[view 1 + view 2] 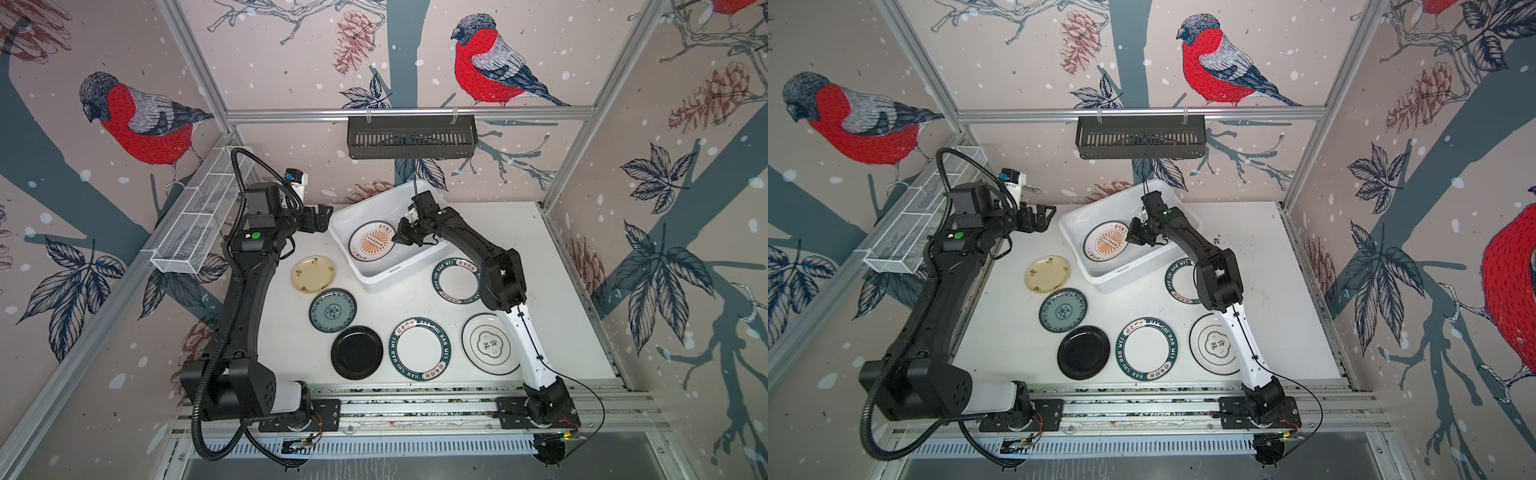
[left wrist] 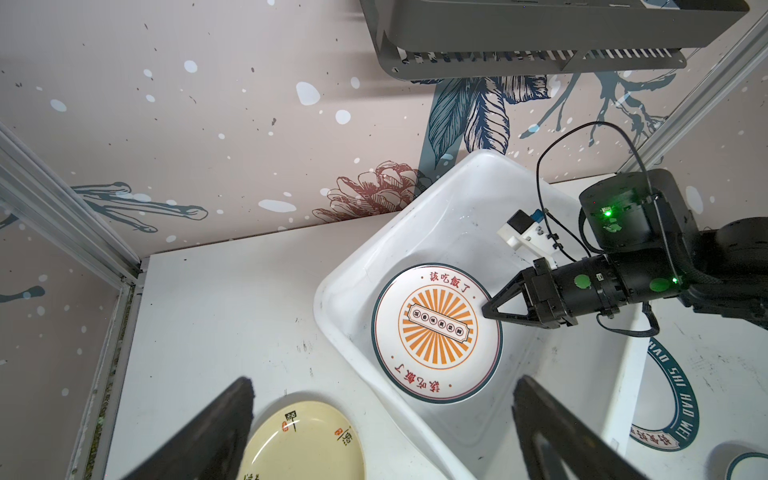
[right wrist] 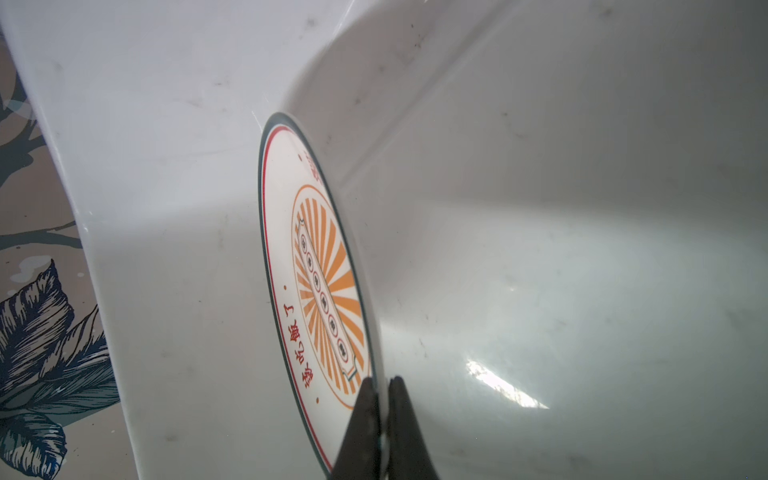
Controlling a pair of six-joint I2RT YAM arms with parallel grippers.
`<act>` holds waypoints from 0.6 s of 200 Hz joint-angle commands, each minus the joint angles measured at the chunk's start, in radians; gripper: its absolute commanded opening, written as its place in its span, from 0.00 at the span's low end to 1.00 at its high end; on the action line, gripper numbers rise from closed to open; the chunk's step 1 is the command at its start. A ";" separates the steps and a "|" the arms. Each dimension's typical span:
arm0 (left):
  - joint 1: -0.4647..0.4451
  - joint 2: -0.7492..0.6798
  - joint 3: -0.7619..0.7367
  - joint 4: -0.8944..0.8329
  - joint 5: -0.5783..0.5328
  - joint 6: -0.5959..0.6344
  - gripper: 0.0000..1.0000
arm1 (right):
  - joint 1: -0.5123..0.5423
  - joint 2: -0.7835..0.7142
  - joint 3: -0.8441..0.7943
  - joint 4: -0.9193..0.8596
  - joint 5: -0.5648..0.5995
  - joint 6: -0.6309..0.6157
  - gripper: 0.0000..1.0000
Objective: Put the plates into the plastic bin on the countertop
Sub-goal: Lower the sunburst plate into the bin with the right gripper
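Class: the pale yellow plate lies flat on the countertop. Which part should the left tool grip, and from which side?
Probably its raised rim on the side facing the left arm, from above, one finger inside. The pale yellow plate lies flat, so only the rim protrudes; the plastic bin and teal plate crowd its other sides. The open left tool hangs nearby.

A black slotted basket (image 1: 411, 139) hangs by two pale clips from the aluminium rail (image 1: 291, 115) that crosses the back wall, as both top views show; the left wrist view shows its underside. A white wire-mesh basket (image 1: 199, 224), split by dividers, runs along the left side wall. The walls carry wallpaper (image 1: 291, 178) printed with red-breasted birds (image 1: 486, 62), pine cones (image 1: 353, 41) and dark leaves (image 1: 660, 174).
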 commanded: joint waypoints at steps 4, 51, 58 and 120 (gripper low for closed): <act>0.001 -0.007 -0.003 0.044 0.011 -0.003 0.96 | 0.002 0.008 0.008 0.027 -0.021 0.017 0.04; 0.002 -0.008 -0.009 0.054 0.013 -0.005 0.96 | 0.001 0.030 0.013 0.040 -0.028 0.036 0.04; 0.002 -0.008 -0.011 0.057 0.015 -0.006 0.96 | 0.001 0.033 0.013 0.043 -0.030 0.039 0.04; 0.002 -0.005 -0.006 0.059 0.021 -0.002 0.96 | 0.001 0.049 0.015 0.045 -0.039 0.048 0.08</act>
